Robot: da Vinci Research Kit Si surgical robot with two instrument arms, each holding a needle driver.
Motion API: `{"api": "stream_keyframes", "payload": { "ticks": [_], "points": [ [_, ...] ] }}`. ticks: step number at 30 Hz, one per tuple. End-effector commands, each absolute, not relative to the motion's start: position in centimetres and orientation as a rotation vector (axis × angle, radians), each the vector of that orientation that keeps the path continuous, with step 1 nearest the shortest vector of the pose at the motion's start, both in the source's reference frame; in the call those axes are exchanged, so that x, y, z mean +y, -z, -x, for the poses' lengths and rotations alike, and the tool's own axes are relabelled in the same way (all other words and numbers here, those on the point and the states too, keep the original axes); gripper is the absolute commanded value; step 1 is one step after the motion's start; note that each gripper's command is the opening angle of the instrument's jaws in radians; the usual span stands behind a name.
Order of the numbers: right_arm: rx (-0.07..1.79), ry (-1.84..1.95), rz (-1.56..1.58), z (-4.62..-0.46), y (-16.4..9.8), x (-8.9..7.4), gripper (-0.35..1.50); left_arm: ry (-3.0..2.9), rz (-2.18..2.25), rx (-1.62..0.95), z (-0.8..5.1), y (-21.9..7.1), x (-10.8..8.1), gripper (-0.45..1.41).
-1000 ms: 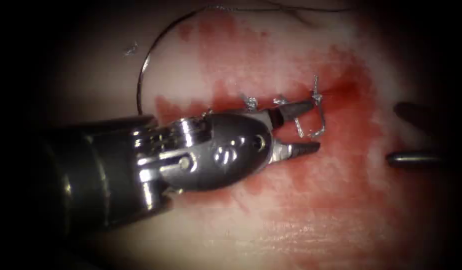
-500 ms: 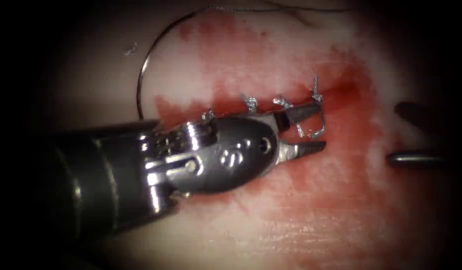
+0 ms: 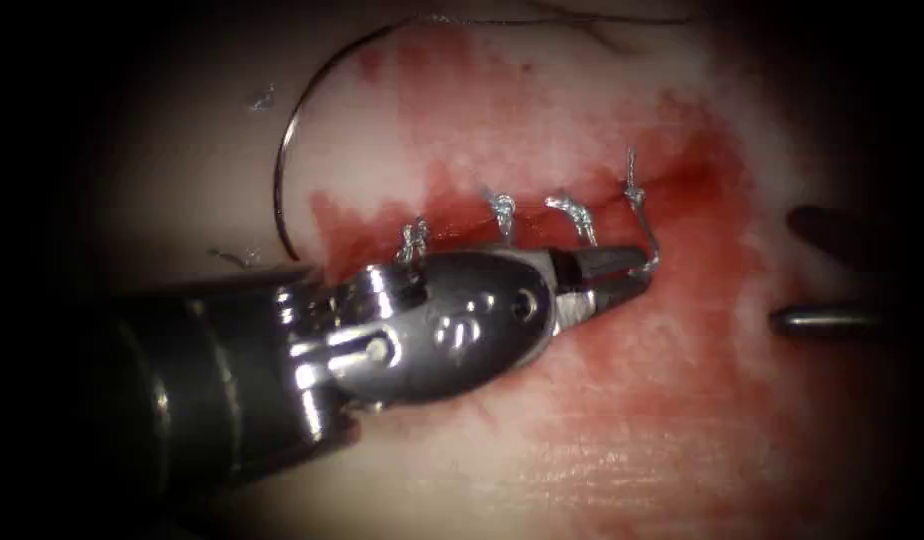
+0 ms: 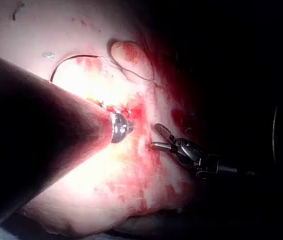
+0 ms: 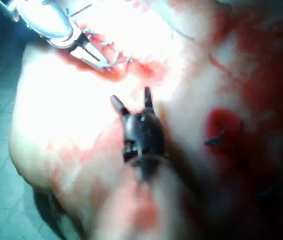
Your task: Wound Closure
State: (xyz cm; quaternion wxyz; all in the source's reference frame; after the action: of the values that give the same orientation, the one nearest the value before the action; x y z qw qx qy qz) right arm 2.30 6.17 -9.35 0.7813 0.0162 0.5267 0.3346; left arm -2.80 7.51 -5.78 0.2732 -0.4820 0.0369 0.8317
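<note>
While the left tool (image 3: 622,275) lies across the tissue (image 3: 542,450) in the endoscope view, we see its jaws nearly closed on a short thread end (image 3: 650,245) hanging from the rightmost knot (image 3: 633,190) of the cut (image 3: 522,215). Four knots sit along the cut, red fluid (image 3: 682,330) spread round them. The curved needle arcs far left of the cut, its thread running right along the far edge. Right tool (image 3: 832,270) sits well right of the cut, jaws apart, holding nothing.

From the left wrist view, we get the left tool's shaft and shiny wrist (image 4: 119,127) at the cut; its jaw tips are hidden. The right tool (image 4: 159,137) is near it with jaws spread and empty, and the thread loop (image 4: 76,60) lies on the far tissue.

From the right wrist view, we see the right tool (image 5: 131,100) wide open over the tissue, gripping nothing. The left tool (image 5: 104,62) is beyond it at the stitched cut, tips almost together at the thread.
</note>
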Motion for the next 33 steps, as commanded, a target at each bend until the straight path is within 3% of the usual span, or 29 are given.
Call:
{"api": "stream_keyframes", "payload": {
  "ticks": [1, 18, 25, 29, 33],
  "points": [
    [1.143, -0.720, -0.040, -2.38, 9.30, 6.15, 1.41, -2.223, 1.302, 0.086, 2.85, 5.76, 7.57, -0.35],
    [1.163, -0.634, -0.043, -2.44, 9.29, 6.16, 1.30, -2.165, 1.463, -0.022, 2.62, 5.80, 7.85, -0.35],
    [1.198, -0.467, -0.008, -2.78, 9.30, 6.26, 1.33, -2.138, 1.475, -0.048, 2.53, 5.71, 7.99, -0.35],
    [1.190, -0.387, 0.049, -3.16, 9.31, 6.40, 1.18, -2.134, 1.479, -0.056, 2.53, 5.71, 7.99, -0.35],
    [1.153, -0.355, 0.079, -3.26, 9.19, 6.44, 1.21, -2.133, 1.483, -0.062, 2.51, 5.75, 7.97, -0.35]
  ]
}}
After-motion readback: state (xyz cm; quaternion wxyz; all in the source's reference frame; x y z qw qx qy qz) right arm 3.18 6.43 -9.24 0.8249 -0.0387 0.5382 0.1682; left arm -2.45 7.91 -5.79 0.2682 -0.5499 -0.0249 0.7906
